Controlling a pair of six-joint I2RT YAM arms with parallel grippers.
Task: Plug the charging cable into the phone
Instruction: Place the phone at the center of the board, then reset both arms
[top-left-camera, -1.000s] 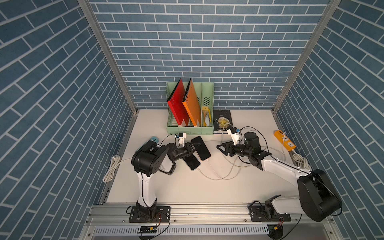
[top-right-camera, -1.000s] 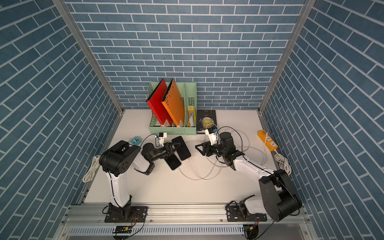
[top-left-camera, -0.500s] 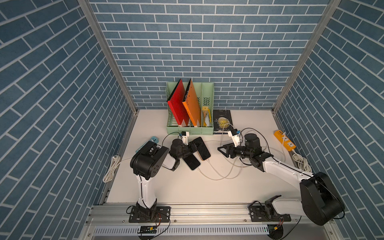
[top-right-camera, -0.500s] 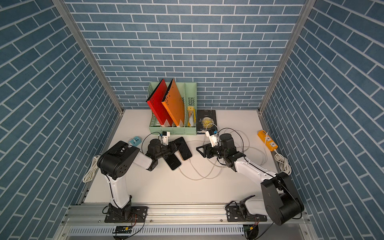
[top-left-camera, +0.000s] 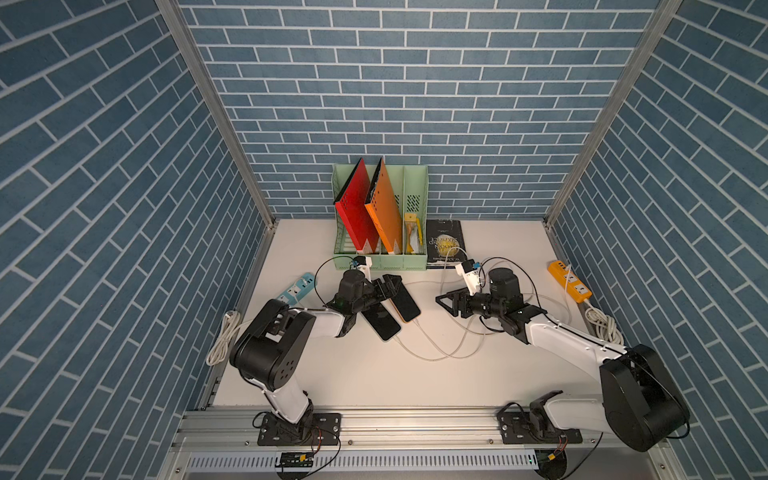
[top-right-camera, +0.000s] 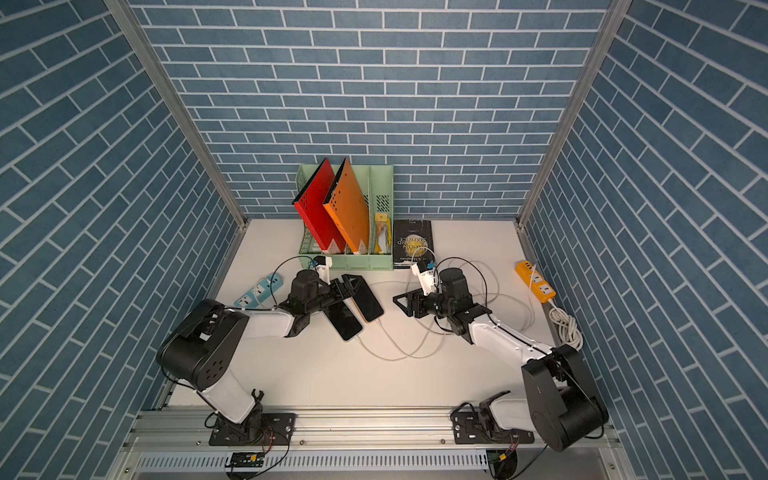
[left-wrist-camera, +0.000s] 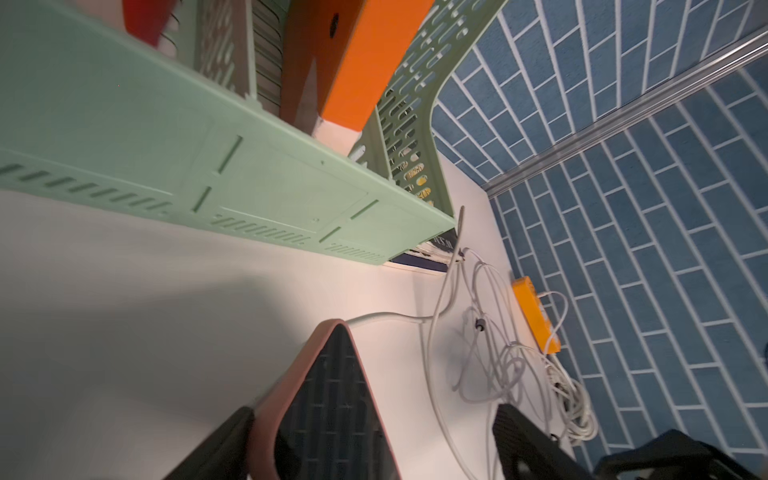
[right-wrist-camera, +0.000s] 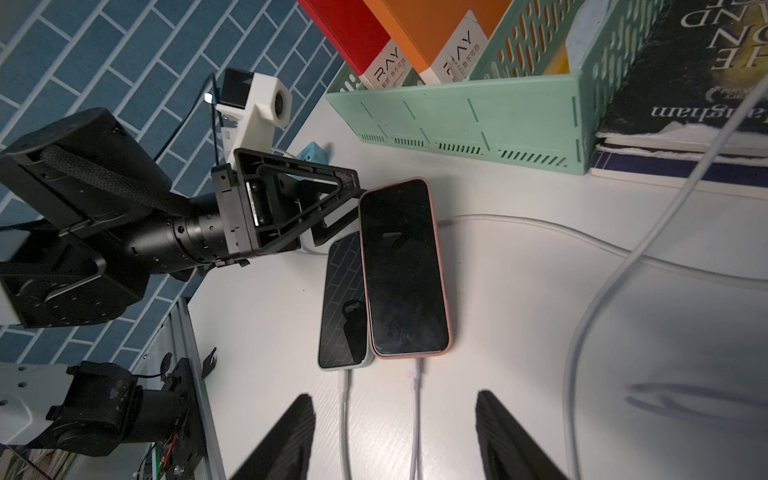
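Right wrist view: two phones lie face up, side by side and touching, on a white table (right-wrist-camera: 519, 332), in the middle of the view. A pink-cased phone (right-wrist-camera: 403, 270) is on the right and a mint-cased phone (right-wrist-camera: 343, 303) on the left. A white charging cable (right-wrist-camera: 414, 399) is plugged into the pink-cased phone's nearer end. A second white cable (right-wrist-camera: 344, 399) is plugged into the mint-cased one. The right gripper (right-wrist-camera: 395, 436) hovers just short of those plugs, jaws spread, holding nothing. The left gripper (right-wrist-camera: 345, 216) is at the phones' far end, jaws spread wide on either side of the pink-cased phone's end without pinching it.

In both top views, a green desk organizer (top-left-camera: 399, 262) stands by the far wall. A red folder (top-left-camera: 355, 212) and an orange folder (top-left-camera: 384, 212) stand in it, both leaning left, with the red one leftmost. A yellow packet (top-left-camera: 411, 232) sits in its rightmost compartment. A black book (top-left-camera: 445, 241) lies flat just right of the organizer.
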